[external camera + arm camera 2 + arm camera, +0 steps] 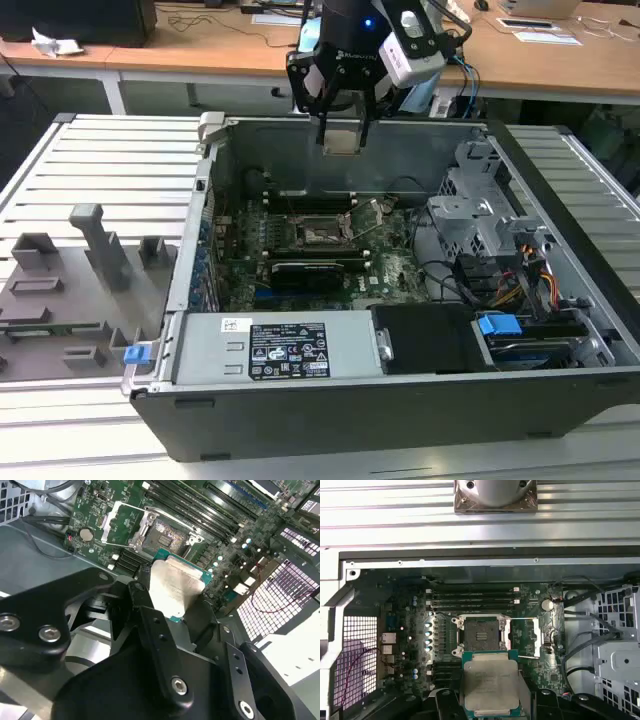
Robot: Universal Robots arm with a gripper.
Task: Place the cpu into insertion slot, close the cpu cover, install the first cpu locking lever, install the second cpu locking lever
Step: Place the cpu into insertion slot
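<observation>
The claw (341,124) hangs above the open computer case (400,410), over its far wall in the exterior view. It is closed on the cpu (341,140), with one black finger (142,591) on each side edge of the chip. The silver top of the cpu faces the cameras in both wrist views. The cpu is in the air, well apart from the insertion slot (481,635) on the green motherboard (530,600). The slot is uncovered, and the cpu cover (121,524) stands open just beside it.
</observation>
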